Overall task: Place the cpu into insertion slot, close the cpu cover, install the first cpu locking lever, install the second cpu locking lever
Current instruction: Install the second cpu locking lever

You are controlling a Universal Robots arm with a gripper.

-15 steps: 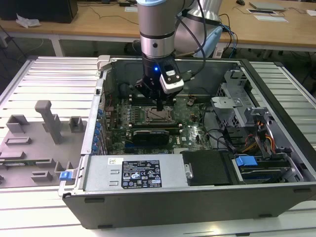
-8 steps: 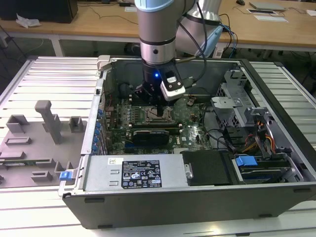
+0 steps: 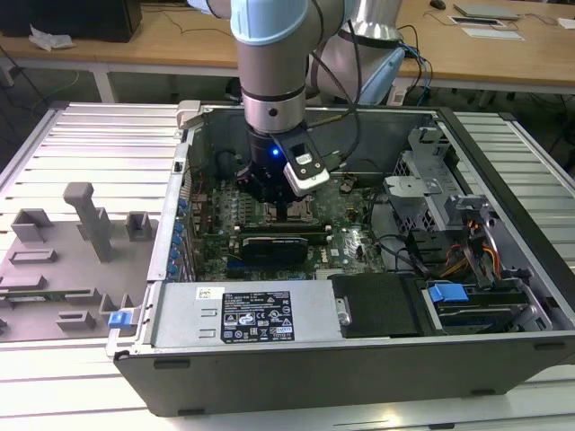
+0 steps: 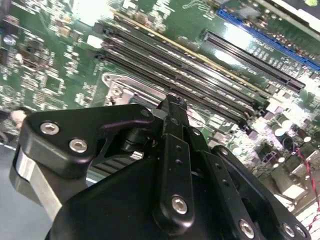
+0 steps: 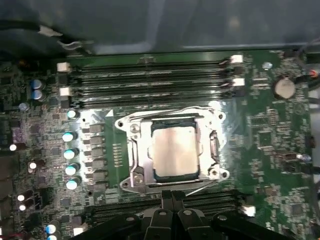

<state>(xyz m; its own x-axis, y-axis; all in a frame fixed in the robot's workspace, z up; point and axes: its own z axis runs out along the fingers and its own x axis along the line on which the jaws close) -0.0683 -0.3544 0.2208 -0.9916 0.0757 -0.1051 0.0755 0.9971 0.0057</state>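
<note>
Your claw (image 5: 172, 200) hangs low over the motherboard (image 5: 280, 150) with its two black fingers pressed together and nothing between them; the second wrist view shows the same closed pair of fingertips (image 4: 172, 107) just above the board. You can see the cpu (image 5: 173, 152) seated in the insertion slot (image 5: 131, 156), its pale silver top facing up. The cpu cover (image 5: 145, 150) lies flat around the chip, framing it through its central window. Your fingertips sit just beside the socket's edge, on the side nearest the long memory slots (image 5: 150, 82) opposite. In the exterior view, the arm (image 3: 274, 63) reaches down into the open computer case (image 3: 359, 359), and the claw is near the middle of the board. A grey parts tray (image 3: 63, 260) rests on the table at the exterior view's left.
</note>
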